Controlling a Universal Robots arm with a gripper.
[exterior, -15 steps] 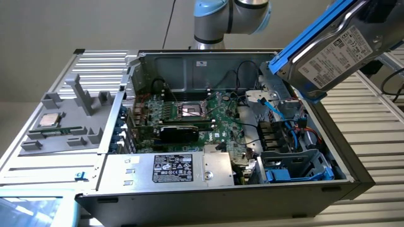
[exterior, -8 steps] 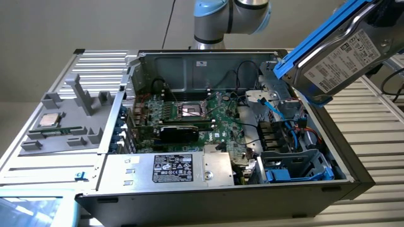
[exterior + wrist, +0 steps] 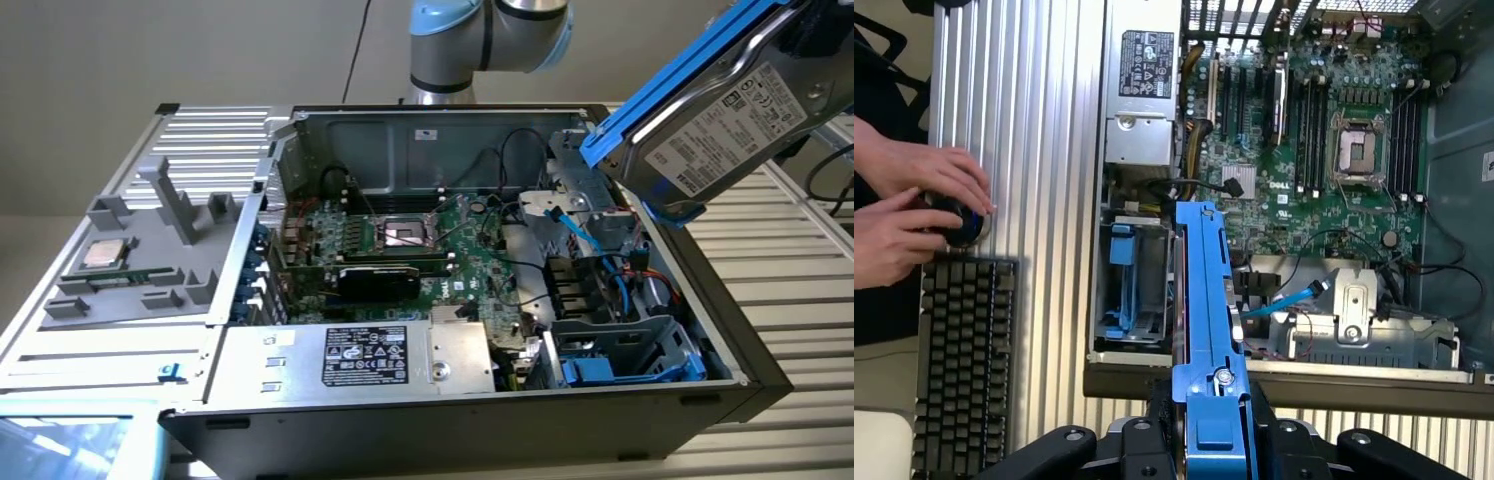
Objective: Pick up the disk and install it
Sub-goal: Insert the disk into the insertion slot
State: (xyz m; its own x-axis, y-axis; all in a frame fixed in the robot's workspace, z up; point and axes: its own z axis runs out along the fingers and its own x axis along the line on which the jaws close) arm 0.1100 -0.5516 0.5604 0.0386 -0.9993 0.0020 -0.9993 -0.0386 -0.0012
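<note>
The disk (image 3: 710, 92) runs off frame, label print (image 3: 741, 120) seemingly illegible

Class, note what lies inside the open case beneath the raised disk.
Below the disk, the case holds a drive bay, a blue cable and the motherboard. In the wrist view the disk covers part of the bay.

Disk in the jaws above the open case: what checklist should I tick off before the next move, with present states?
1. Grip on the disk: ok, jaws shut on it, label face showing.
2. Disk clear of the case: ok, it hangs tilted above the rim at the exterior view's right.
3. Drive cage free to take it: cannot tell, blue parts sit inside.
4. Blue cable out of the path: cannot tell.
5. Person's hands outside the case: ok, beside the keyboard.
</note>
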